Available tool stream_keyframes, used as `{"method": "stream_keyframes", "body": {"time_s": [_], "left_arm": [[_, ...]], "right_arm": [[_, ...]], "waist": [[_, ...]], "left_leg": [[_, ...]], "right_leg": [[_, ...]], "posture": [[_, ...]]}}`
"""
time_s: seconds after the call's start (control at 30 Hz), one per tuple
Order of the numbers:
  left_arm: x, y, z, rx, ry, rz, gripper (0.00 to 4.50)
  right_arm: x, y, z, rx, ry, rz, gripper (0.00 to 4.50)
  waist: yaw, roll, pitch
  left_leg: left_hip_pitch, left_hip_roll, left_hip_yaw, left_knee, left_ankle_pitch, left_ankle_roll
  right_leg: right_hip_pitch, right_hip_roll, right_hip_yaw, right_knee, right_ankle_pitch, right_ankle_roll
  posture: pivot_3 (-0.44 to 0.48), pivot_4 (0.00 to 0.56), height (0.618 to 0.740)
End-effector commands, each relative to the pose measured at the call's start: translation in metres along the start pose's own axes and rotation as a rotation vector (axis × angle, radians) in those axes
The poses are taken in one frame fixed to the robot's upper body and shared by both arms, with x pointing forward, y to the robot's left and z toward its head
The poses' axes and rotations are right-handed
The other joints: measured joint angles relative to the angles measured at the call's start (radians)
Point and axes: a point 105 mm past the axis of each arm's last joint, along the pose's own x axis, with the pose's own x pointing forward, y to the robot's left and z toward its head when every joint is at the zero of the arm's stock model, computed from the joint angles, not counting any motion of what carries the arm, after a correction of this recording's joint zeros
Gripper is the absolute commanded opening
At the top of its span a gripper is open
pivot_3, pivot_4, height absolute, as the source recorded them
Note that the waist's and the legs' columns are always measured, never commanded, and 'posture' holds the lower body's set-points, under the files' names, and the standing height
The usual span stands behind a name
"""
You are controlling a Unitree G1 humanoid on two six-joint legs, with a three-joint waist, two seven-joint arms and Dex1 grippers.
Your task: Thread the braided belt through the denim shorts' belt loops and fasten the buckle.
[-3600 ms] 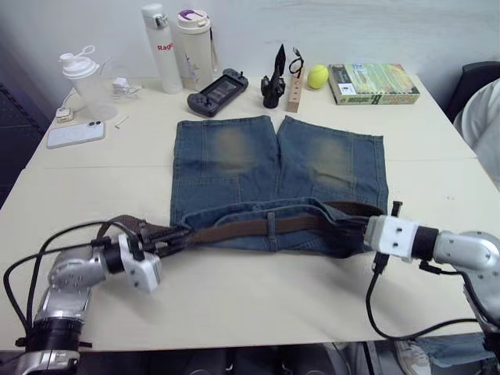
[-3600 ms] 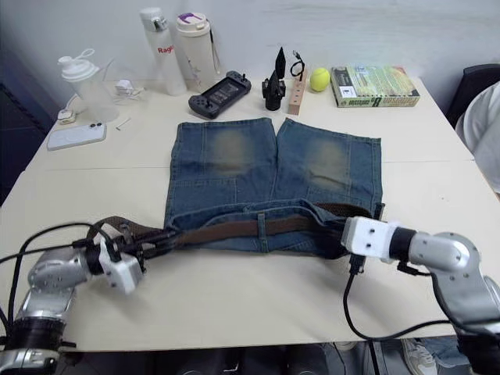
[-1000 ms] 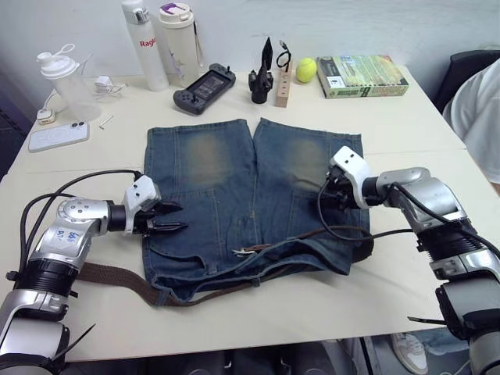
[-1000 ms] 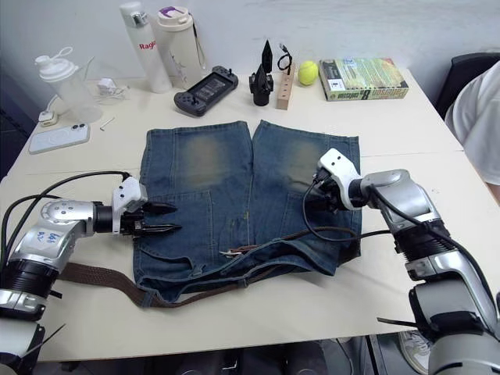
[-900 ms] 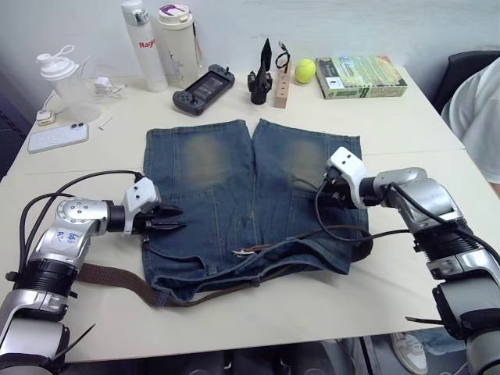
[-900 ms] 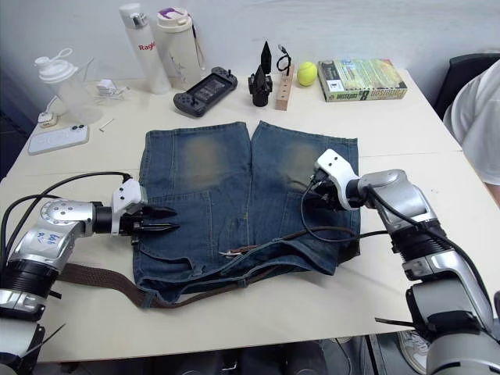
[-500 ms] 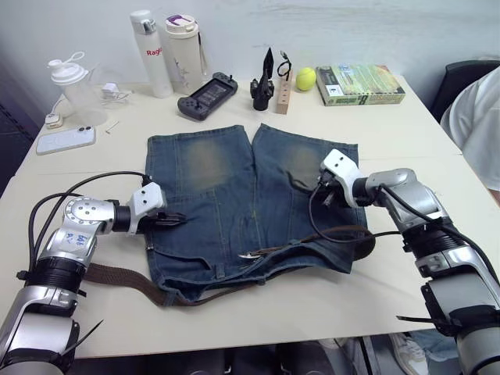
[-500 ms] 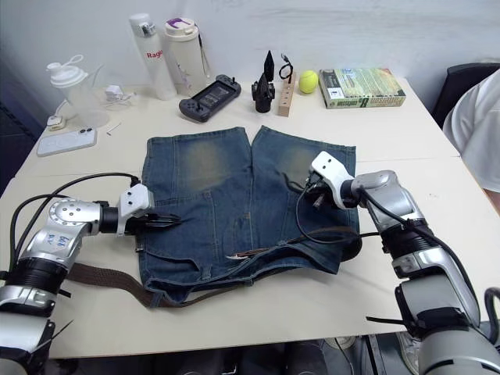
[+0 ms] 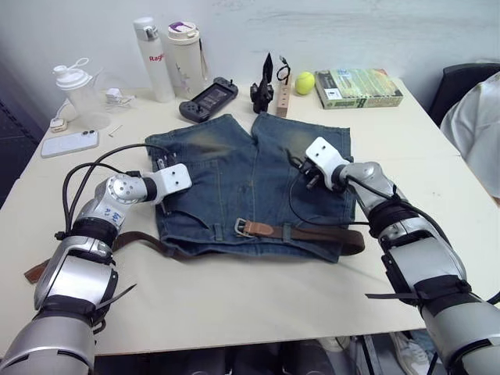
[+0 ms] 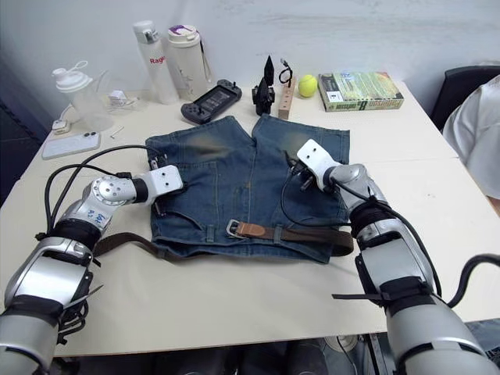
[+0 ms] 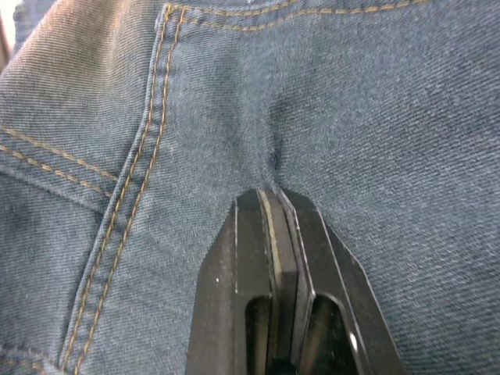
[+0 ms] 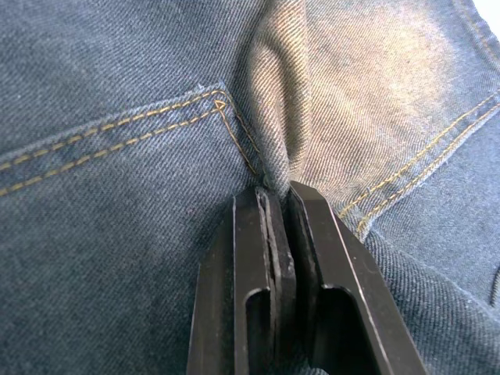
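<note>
Both end effectors are clamped on folds of the denim shorts [image 9: 250, 176], the left end effector [image 11: 269, 199] on the left leg, the right end effector [image 12: 273, 195] on the right. The shorts lie mid-counter [image 9: 234, 305], with the braided belt [image 9: 301, 232] along the waistband and its buckle [image 9: 241, 227] near the middle. Pull evenly outward to flatten the denim without dragging the belt. The shaker bottle [image 9: 74, 95] and the two bottles [image 9: 173, 48] behind are capped; contents unseen.

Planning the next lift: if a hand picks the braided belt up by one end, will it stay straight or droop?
The braided belt would probably droop: its free end already trails off the denim shorts in a loose curve. The woven part looks supple. The buckle end would likely hang heaviest.
</note>
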Motion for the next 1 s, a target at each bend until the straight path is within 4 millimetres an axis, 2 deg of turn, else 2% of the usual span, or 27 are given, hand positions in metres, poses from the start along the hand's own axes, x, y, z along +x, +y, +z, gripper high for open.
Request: {"method": "stream_keyframes", "body": {"time_s": [0.03,0.17,0.33,0.37,0.43,0.53,0.6,0.63,0.7,0.8,0.9,0.97,1.0], "left_arm": [[-0.004,-0.014,-0.022,-0.052,0.064,-0.045,0.0],[-0.006,-0.023,-0.018,-0.057,0.016,-0.097,0.0],[-0.01,-0.029,-0.024,-0.091,0.016,-0.115,0.0],[-0.011,-0.028,-0.025,-0.103,0.013,-0.105,0.34],[-0.011,-0.025,-0.024,-0.129,0.0,-0.09,0.97],[-0.012,-0.023,-0.021,-0.137,-0.018,-0.082,2.24],[-0.018,-0.011,-0.012,-0.155,-0.074,-0.049,3.07],[-0.022,-0.005,-0.006,-0.166,-0.109,-0.032,3.36],[-0.032,0.008,0.004,-0.191,-0.172,0.004,3.47],[-0.056,0.027,0.026,-0.203,-0.27,0.071,3.47],[-0.075,0.031,0.043,-0.226,-0.325,0.115,3.47],[-0.093,0.038,0.056,-0.28,-0.37,0.179,3.47],[-0.108,0.047,0.064,-0.352,-0.406,0.255,3.47]], "right_arm": [[-0.006,-0.018,-0.001,-0.01,0.0,-0.073,0.02],[-0.003,-0.013,0.001,-0.042,-0.011,-0.054,0.02],[-0.003,-0.011,0.002,-0.027,-0.026,-0.036,0.02],[-0.004,-0.012,0.003,-0.012,-0.033,-0.038,0.0],[-0.005,-0.014,0.003,0.016,-0.037,-0.041,0.82],[-0.006,-0.016,0.004,0.066,-0.049,-0.035,2.05],[-0.012,-0.024,0.01,0.072,-0.077,-0.038,2.96],[-0.016,-0.028,0.014,0.071,-0.092,-0.037,3.31],[-0.026,-0.037,0.024,0.068,-0.125,-0.039,4.28],[-0.051,-0.045,0.046,0.069,-0.207,-0.029,4.4],[-0.075,-0.039,0.063,0.118,-0.272,-0.003,4.4],[-0.094,-0.029,0.079,0.159,-0.345,0.043,4.4],[-0.109,-0.013,0.092,0.179,-0.427,0.137,4.4]], "waist": [[-0.002,0.0,0.0],[-0.006,0.0,0.0],[-0.009,0.0,0.0],[-0.009,0.0,0.0],[-0.009,0.001,0.001],[-0.009,0.001,0.001],[-0.01,0.001,0.001],[-0.011,0.002,0.001],[-0.01,0.002,0.002],[-0.011,0.003,0.007],[-0.01,0.003,0.012],[-0.011,0.004,0.014],[-0.01,0.004,0.014]], "left_leg": [[0.0,0.0,0.0,0.0,0.0,0.0],[-0.001,-0.001,-0.001,0.0,0.0,0.001],[-0.002,-0.001,0.0,-0.001,-0.001,0.001],[-0.002,-0.001,0.0,-0.001,-0.001,0.001],[-0.002,-0.001,0.0,-0.001,-0.001,0.001],[-0.002,-0.001,0.0,-0.001,-0.001,0.001],[-0.002,-0.001,0.0,-0.002,-0.001,0.001],[-0.002,-0.001,0.0,-0.002,-0.001,0.001],[-0.005,-0.001,0.0,-0.002,-0.001,0.001],[-0.017,-0.001,0.0,0.0,0.0,0.002],[-0.019,-0.001,-0.003,0.001,0.0,0.002],[-0.02,0.0,-0.003,0.0,0.0,0.002],[-0.02,0.0,-0.004,0.0,0.0,0.002]], "right_leg": [[0.0,0.0,0.0,0.0,0.0,0.0],[-0.001,-0.001,0.0,0.0,0.0,0.0],[-0.002,-0.001,0.0,0.0,0.0,0.0],[-0.002,-0.001,0.0,0.0,0.0,0.0],[-0.002,-0.001,0.0,0.0,0.0,0.0],[-0.003,-0.001,0.0,0.0,0.0,0.0],[-0.002,-0.001,0.0,0.0,0.0,0.0],[-0.003,-0.001,0.0,-0.001,0.0,0.0],[-0.006,-0.002,0.0,-0.001,0.0,0.0],[-0.016,-0.001,0.001,0.0,0.0,0.0],[-0.017,-0.001,0.0,0.0,0.0,0.0],[-0.017,0.0,0.0,-0.002,0.0,0.0],[-0.016,0.0,0.0,-0.004,0.0,0.0]], "posture": [[0.0,0.15,0.722],[0.0,0.15,0.722],[0.0,0.15,0.722],[0.0,0.15,0.722],[0.0,0.15,0.722],[0.0,0.15,0.722],[0.0,0.15,0.722],[0.0,0.15,0.722],[0.0,0.15,0.722],[0.0,0.15,0.722],[0.0,0.15,0.722],[0.0,0.15,0.722],[0.0,0.15,0.722]]}}
